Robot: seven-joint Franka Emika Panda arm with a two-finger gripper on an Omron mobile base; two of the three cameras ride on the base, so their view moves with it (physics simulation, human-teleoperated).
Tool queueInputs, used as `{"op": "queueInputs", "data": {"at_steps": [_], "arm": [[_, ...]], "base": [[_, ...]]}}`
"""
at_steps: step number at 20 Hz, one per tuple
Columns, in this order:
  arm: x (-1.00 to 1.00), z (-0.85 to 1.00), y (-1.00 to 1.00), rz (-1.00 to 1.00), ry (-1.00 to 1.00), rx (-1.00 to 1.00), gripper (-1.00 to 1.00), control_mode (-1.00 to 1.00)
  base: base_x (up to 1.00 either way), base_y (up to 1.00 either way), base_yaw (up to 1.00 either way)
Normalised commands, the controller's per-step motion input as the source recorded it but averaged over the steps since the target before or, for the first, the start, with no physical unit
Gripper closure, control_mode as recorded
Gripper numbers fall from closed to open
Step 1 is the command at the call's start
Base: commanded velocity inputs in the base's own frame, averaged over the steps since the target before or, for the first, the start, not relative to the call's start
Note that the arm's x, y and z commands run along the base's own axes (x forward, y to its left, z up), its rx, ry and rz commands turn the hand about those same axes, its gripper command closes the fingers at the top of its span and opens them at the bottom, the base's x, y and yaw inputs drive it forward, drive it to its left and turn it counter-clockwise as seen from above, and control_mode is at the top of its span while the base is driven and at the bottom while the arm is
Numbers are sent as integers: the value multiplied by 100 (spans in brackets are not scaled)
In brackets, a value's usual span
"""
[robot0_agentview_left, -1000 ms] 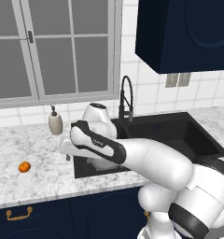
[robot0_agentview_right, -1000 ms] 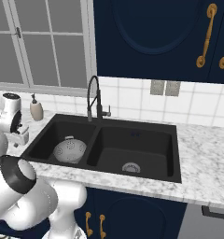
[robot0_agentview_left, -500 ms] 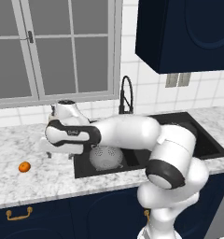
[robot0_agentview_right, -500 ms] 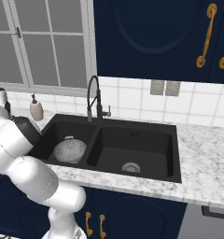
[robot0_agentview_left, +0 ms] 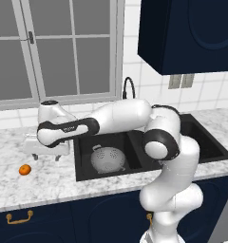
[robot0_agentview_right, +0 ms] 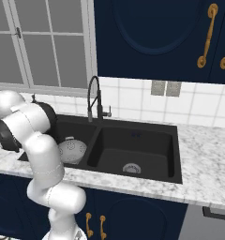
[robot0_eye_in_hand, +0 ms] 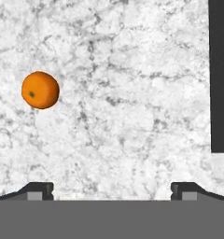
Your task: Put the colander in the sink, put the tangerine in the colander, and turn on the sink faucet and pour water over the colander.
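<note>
- The colander [robot0_agentview_left: 108,159] sits upright in the left basin of the sink [robot0_agentview_left: 208,147], so the first step reads as done; it also shows in the right base view [robot0_agentview_right: 71,150], on the basin floor.
- The tangerine [robot0_agentview_left: 24,170] lies on the marble counter [robot0_agentview_left: 35,185], left of the sink and well apart from the colander, so the fruit step is not done.
- The gripper [robot0_agentview_left: 45,155] hangs over the counter between the sink's left edge and the tangerine, pointing down. Likely staged there to come straight down on the fruit.
- In the hand view the fingertips [robot0_eye_in_hand: 37,190] stand wide apart with nothing between them, just bare marble. Jaws spread wide, probably to clear the round fruit.
- The tangerine in the hand view [robot0_eye_in_hand: 40,90] is off to the left of the fingers' midline, not centred, and clearly apart from both tips. Judgement: the hand needs to shift sideways toward it before lowering.
- The dark strip at the right of the hand view is the sink's edge [robot0_eye_in_hand: 220,74], so the hand is near the basin side.
- The sink faucet [robot0_agentview_right: 93,97] stands behind the divider between the basins, with no water visible. Lever untouched, as far as can be judged.
- Risk: the round fruit may roll if a fingertip nudges it off-centre.
</note>
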Motion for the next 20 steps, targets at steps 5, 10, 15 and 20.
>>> {"op": "queueInputs", "data": {"at_steps": [5, 10, 15, 20], "arm": [[11, -15, 38, -8, -2, 0, -100, -100], [12, -14, 19, -19, 0, 0, -100, -100], [10, -25, 23, -14, 0, 0, -100, -100], [20, -23, 12, -12, 0, 0, -100, -100]], "base": [[0, 0, 0], [0, 0, 0], [0, 0, 0], [0, 0, 0]]}}
